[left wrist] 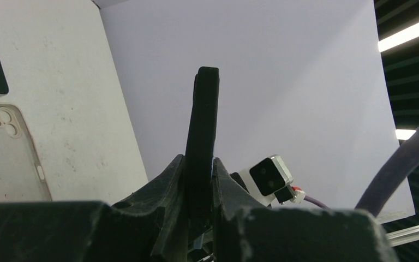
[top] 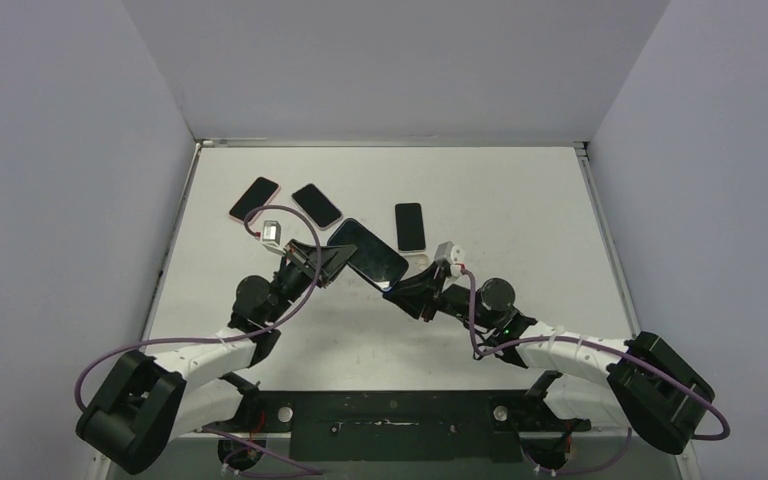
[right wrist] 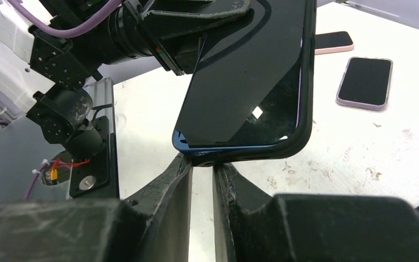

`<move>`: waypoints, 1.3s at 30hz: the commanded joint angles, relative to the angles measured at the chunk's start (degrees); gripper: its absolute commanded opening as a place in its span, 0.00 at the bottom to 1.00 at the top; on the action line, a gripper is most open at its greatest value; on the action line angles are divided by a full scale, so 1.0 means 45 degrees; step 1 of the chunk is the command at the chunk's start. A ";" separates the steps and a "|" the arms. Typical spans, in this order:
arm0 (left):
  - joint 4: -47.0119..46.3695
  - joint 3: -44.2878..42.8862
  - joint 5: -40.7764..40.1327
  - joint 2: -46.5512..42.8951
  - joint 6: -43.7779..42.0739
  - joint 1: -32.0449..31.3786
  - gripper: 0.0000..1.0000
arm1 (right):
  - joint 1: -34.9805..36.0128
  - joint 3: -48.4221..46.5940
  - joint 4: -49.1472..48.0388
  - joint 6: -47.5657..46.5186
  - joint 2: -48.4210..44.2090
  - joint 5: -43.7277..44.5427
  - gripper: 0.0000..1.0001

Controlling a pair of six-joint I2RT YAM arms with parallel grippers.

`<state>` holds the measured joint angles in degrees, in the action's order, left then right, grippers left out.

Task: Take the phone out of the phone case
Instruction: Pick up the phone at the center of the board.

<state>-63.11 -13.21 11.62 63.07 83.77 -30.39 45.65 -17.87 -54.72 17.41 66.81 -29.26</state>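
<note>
The phone (top: 368, 250), black screen up, is held in the air over the table's middle between both grippers. Its dark phone case (right wrist: 304, 82) wraps the right and lower edges. A blue corner of the phone (right wrist: 183, 143) shows out of the case at the lower left. My left gripper (top: 335, 258) is shut across the far end, over screen and back; in the left wrist view the cased phone (left wrist: 203, 120) stands edge-on between the jaws. My right gripper (right wrist: 203, 162) pinches the case's near edge with its fingertips, a narrow gap lower down.
Three other phones lie on the table behind: one in a pink case (top: 254, 198), one beside it (top: 317, 205), one at right (top: 410, 226). A pale empty case (left wrist: 11, 155) lies at left in the left wrist view. White walls enclose the table.
</note>
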 commanded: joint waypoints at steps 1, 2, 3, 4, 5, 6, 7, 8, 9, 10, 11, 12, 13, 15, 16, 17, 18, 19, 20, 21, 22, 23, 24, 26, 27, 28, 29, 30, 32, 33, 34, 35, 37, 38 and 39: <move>-0.1712 -0.0712 0.2340 0.0020 0.0583 0.0147 0.00 | -0.1082 0.0100 -0.0688 0.0109 -0.0001 0.0626 0.04; -0.1658 -0.0757 0.2455 0.0063 0.0511 0.0235 0.00 | -0.1099 0.0093 -0.0684 0.0208 -0.0029 0.0418 0.08; -0.1544 -0.0797 0.2557 0.0061 0.0407 0.0331 0.00 | -0.1101 0.0075 -0.0608 0.0276 -0.0054 0.0206 0.14; -0.1408 -0.0844 0.2675 0.0056 0.0294 0.0446 0.00 | -0.1116 0.0049 -0.0513 0.0336 -0.0118 -0.0092 0.19; -0.1203 -0.0893 0.2809 0.0007 0.0099 0.0582 0.00 | -0.1120 0.0023 -0.0355 0.0373 -0.0209 -0.0353 0.24; -0.0945 -0.0951 0.2943 -0.0050 -0.0089 0.0716 0.00 | -0.1144 0.0008 -0.0126 0.0411 -0.0323 -0.0606 0.28; -0.0686 -0.0999 0.3102 -0.0119 -0.0274 0.0882 0.00 | -0.1189 0.0006 0.0067 0.0441 -0.0465 -0.0818 0.34; -0.0424 -0.1067 0.3295 -0.0171 -0.0480 0.1061 0.00 | -0.1229 0.0006 0.0345 0.0457 -0.0643 -0.1003 0.40; -0.0166 -0.1141 0.3534 -0.0270 -0.0642 0.1289 0.00 | -0.1268 0.0020 0.0649 0.0466 -0.0846 -0.1134 0.44; 0.0142 -0.1236 0.3766 -0.0351 -0.0790 0.1539 0.00 | -0.1308 0.0039 0.0965 0.0457 -0.1091 -0.1221 0.49; 0.0402 -0.1326 0.4018 -0.0442 -0.0990 0.1786 0.00 | -0.1356 0.0076 0.1319 0.0449 -0.1429 -0.1283 0.54; 0.0776 -0.1439 0.4271 -0.0529 -0.1128 0.2143 0.00 | -0.1387 0.0110 0.1627 0.0397 -0.1692 -0.1308 0.59; 0.1129 -0.1576 0.4508 -0.0611 -0.1309 0.2374 0.00 | -0.1425 0.0148 0.1942 0.0347 -0.2000 -0.1313 0.68; 0.1853 -0.1937 0.5081 -0.0751 -0.1811 0.2740 0.00 | -0.1483 0.0265 0.2309 0.0396 -0.2593 -0.1146 0.81; 0.2257 -0.2138 0.5359 -0.0787 -0.2105 0.2856 0.00 | -0.1505 0.0295 0.2474 0.0422 -0.2880 -0.0985 0.85; 0.2581 -0.2448 0.5674 -0.0797 -0.2406 0.2915 0.00 | -0.1510 0.0276 0.2699 0.0398 -0.3142 -0.0860 0.89; 0.2939 -0.2671 0.5958 -0.0786 -0.2719 0.2956 0.00 | -0.1516 0.0274 0.2874 0.0178 -0.3385 -0.0823 0.91; 0.3235 -0.2845 0.6250 -0.0755 -0.2980 0.2978 0.00 | -0.1512 0.0293 0.2867 -0.0253 -0.3591 -0.1089 0.91; 0.3460 -0.3019 0.6631 -0.0724 -0.3223 0.2998 0.00 | -0.1521 0.0274 0.2973 -0.0611 -0.3786 -0.1437 0.92; 0.3691 -0.3174 0.6915 -0.0706 -0.3473 0.3018 0.00 | -0.1512 0.0122 0.3428 -0.0820 -0.3995 -0.1532 0.93; 0.3910 -0.3321 0.7211 -0.0682 -0.3687 0.3037 0.00 | -0.1524 -0.0131 0.4064 -0.0897 -0.4161 -0.1527 0.95; 0.4133 -0.3464 0.7485 -0.0647 -0.3895 0.3057 0.00 | -0.1530 -0.0514 0.4951 -0.1075 -0.4313 -0.1574 0.97; 0.4258 -0.3572 0.7734 -0.0620 -0.4050 0.3079 0.00 | -0.1531 -0.0911 0.5861 -0.1498 -0.4393 -0.1718 0.97; 0.4403 -0.3812 0.8221 -0.0551 -0.4313 0.3118 0.00 | -0.1531 -0.1551 0.7257 -0.2097 -0.4374 -0.2038 0.97; 0.4448 -0.3921 0.8461 -0.0516 -0.4425 0.3121 0.00 | -0.1567 -0.1724 0.7628 -0.2321 -0.4335 -0.2327 0.96; 0.4454 -0.4051 0.8708 -0.0475 -0.4536 0.3121 0.00 | -0.1604 -0.1841 0.7873 -0.2503 -0.4279 -0.2796 0.95; 0.4442 -0.4158 0.8959 -0.0419 -0.4633 0.3121 0.00 | -0.1667 -0.1917 0.7981 -0.2651 -0.4196 -0.3267 0.94; 0.4467 -0.4289 0.9193 -0.0380 -0.4769 0.3121 0.00 | -0.1726 -0.2032 0.8059 -0.2743 -0.4018 -0.3685 0.94; 0.4672 -0.4543 0.9584 -0.0339 -0.5029 0.3127 0.00 | -0.1815 -0.2318 0.8210 -0.2785 -0.3584 -0.4303 0.91; 0.4760 -0.4652 0.9750 -0.0326 -0.5142 0.3134 0.00 | -0.1823 -0.2489 0.8263 -0.2803 -0.3343 -0.4576 0.89; 0.4861 -0.4746 0.9897 -0.0324 -0.5271 0.3123 0.00 | -0.1824 -0.2652 0.8306 -0.2827 -0.3093 -0.4766 0.88; 0.4938 -0.4816 1.0040 -0.0341 -0.5375 0.3121 0.00 | -0.1841 -0.2800 0.8328 -0.2874 -0.2881 -0.4907 0.87; 0.5081 -0.4937 1.0293 -0.0360 -0.5572 0.3121 0.00 | -0.1863 -0.3116 0.8401 -0.3008 -0.2491 -0.5182 0.85; 0.5148 -0.4965 1.0373 -0.0353 -0.5654 0.3133 0.00 | -0.1863 -0.3280 0.8435 -0.3078 -0.2327 -0.5458 0.83; 0.5198 -0.5000 1.0451 -0.0369 -0.5737 0.3125 0.00 | -0.1858 -0.3457 0.8464 -0.3172 -0.2148 -0.5773 0.82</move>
<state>-38.24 -31.81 54.85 62.04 60.71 -16.75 37.78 -28.75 -16.80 6.07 54.94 -48.21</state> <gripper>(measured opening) 0.136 0.845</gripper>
